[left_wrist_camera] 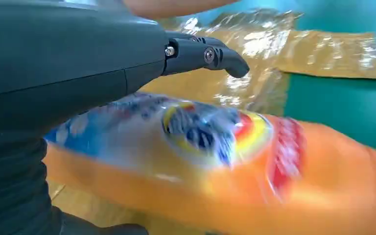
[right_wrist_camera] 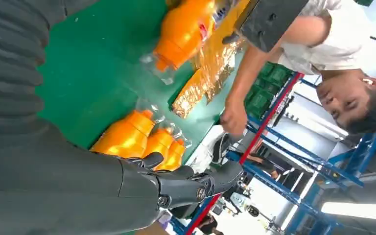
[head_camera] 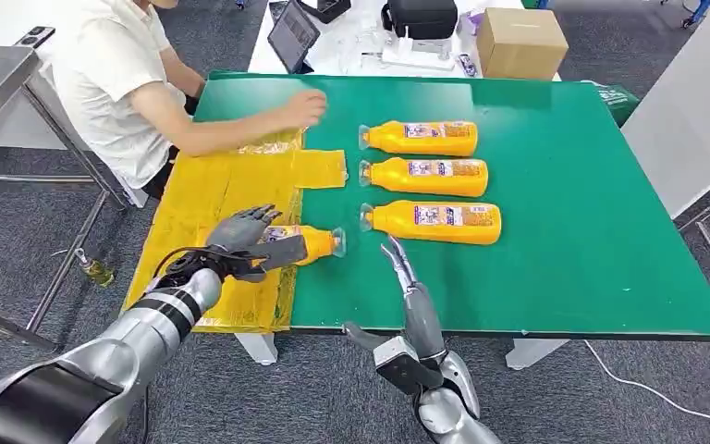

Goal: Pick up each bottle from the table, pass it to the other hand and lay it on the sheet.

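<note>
The left robot hand (head_camera: 250, 242) is open over an orange bottle (head_camera: 310, 243) at the near edge of the green worktop (head_camera: 592, 231), with its fingers above the labelled body. The bottle lies on its side, its clear cap pointing towards the middle of the worktop; the body sits over the edge of the yellow sheet (head_camera: 213, 203) while the neck and cap reach out over the green surface. In the left wrist view the same bottle (left_wrist_camera: 235, 161) shows blurred beneath the dark fingers (left_wrist_camera: 210, 56), and whether it rests on the sheet or is slightly lifted cannot be told. The right robot hand (head_camera: 399, 262) hangs released just to the right of the bottle's cap, fingers straight and apart, holding nothing and touching nothing. Farther back, 3 more orange bottles lie on their sides in a row, parallel and close together, caps pointing left: the far bottle (head_camera: 421, 138), the middle bottle (head_camera: 427, 176) and the near bottle (head_camera: 434, 222). A person in a white shirt (head_camera: 111, 83) sits at the left side of the worktop, with a hand (head_camera: 303, 108) resting at the far end of the sheet. A cardboard box (head_camera: 520, 42) stands on a white table beyond the worktop.
</note>
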{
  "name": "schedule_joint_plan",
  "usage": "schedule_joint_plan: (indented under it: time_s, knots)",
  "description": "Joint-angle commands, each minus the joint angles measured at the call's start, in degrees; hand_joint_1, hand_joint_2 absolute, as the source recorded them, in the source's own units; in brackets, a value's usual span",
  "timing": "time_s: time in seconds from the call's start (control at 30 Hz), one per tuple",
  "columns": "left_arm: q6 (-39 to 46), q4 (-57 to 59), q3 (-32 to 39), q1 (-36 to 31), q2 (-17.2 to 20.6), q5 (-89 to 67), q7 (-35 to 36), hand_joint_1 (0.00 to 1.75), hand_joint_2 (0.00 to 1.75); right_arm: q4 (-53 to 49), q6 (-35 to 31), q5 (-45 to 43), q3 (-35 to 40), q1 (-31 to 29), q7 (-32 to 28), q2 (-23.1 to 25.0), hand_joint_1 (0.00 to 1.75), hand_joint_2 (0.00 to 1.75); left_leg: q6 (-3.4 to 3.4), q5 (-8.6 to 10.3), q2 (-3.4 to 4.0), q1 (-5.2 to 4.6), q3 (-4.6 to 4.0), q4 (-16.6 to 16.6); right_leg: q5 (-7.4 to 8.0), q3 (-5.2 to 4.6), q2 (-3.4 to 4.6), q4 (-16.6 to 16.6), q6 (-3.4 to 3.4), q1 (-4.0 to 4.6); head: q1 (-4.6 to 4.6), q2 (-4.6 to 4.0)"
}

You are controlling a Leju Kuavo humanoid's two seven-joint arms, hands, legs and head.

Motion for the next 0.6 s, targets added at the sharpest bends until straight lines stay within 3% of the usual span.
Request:
schedule_joint_plan:
  time_s: [0.03, 0.2, 0.33, 0.47, 0.57, 0.6]
  knots:
    - [-0.8, -0.3, -0.5, 0.5, -2.9, 3.5, -2.5, 0.00, 1.75, 4.3, -0.2, -0.6, -0.6, -1.7, -0.2, -0.2, 0.00, 1.75, 0.12, -0.12, 0.09, 0.02, 0.32, 0.0, -0.09, 0.35, -0.03, -0.1, -0.21, 0.09, -0.02, 0.00]
    - [5.5, -6.4, 3.1, 3.6, -4.2, 8.4, -8.9, 0.00, 1.75, 4.8, -1.0, -0.5, -1.1, -0.4, -0.2, 0.0, 0.00, 1.75, 0.15, -0.22, 0.19, 0.05, 0.66, -0.1, -0.16, 0.68, -0.01, -0.2, -0.40, 0.16, 0.00, 0.00]
    - [11.1, -22.4, 4.5, 11.1, -5.2, 16.8, -14.1, 0.00, 1.75, 4.0, -3.5, -1.2, -0.7, 0.6, -0.2, -0.7, 0.00, 1.75, 0.10, -0.10, -0.02, -0.01, 0.28, -0.1, -0.11, 0.33, -0.13, -0.1, -0.16, 0.05, 0.00, 0.00]
    - [7.6, -29.7, 3.1, 14.5, -4.6, 21.8, -14.7, 0.00, 1.75, 3.5, -4.2, -1.1, -0.9, 1.2, -0.2, -1.2, 0.00, 1.75, 0.08, -0.09, 0.07, -0.02, 0.15, 0.0, -0.06, 0.15, 0.00, -0.1, -0.12, 0.02, -0.02, 0.00]
    - [-3.7, -37.3, -0.9, 18.1, -2.2, 32.2, -15.5, 0.00, 1.75, 3.3, -5.4, -0.5, -1.8, 1.7, -0.2, -2.1, 0.00, 1.75, 0.07, -0.10, 0.09, -0.02, 0.18, -0.1, -0.07, 0.20, -0.01, -0.1, -0.15, 0.03, 0.02, 0.00]
    - [-3.7, -37.3, -0.9, 18.1, -2.2, 32.2, -15.5, 0.00, 1.75, 3.3, -5.4, -0.5, -1.8, 1.7, -0.2, -2.1, 0.00, 1.75, 0.08, -0.13, 0.17, -0.01, 0.24, -0.1, -0.08, 0.22, 0.06, -0.1, -0.19, 0.04, -0.04, 0.00]
